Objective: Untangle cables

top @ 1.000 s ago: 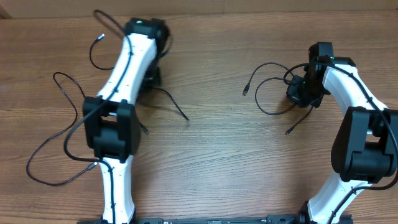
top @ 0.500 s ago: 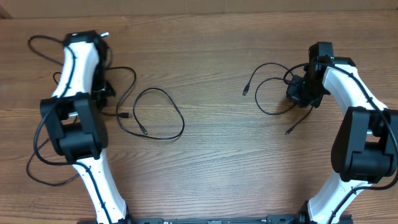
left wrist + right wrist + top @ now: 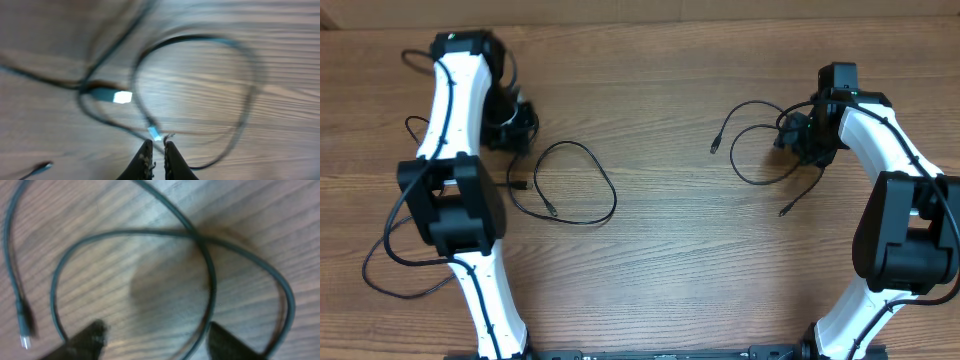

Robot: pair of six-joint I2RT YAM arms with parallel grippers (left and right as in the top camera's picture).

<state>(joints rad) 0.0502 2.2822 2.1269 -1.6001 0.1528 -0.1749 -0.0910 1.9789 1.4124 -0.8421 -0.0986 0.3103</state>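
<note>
Open passage is offered across the bare table (image 3: 665, 250) at the centre and toward six o'clock. It is bounded at nine o'clock by a looped cable (image 3: 614, 196) and at three o'clock by a second cable (image 3: 738, 170).

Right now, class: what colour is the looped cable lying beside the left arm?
Black. The looped cable shows best in the overhead view.
</note>
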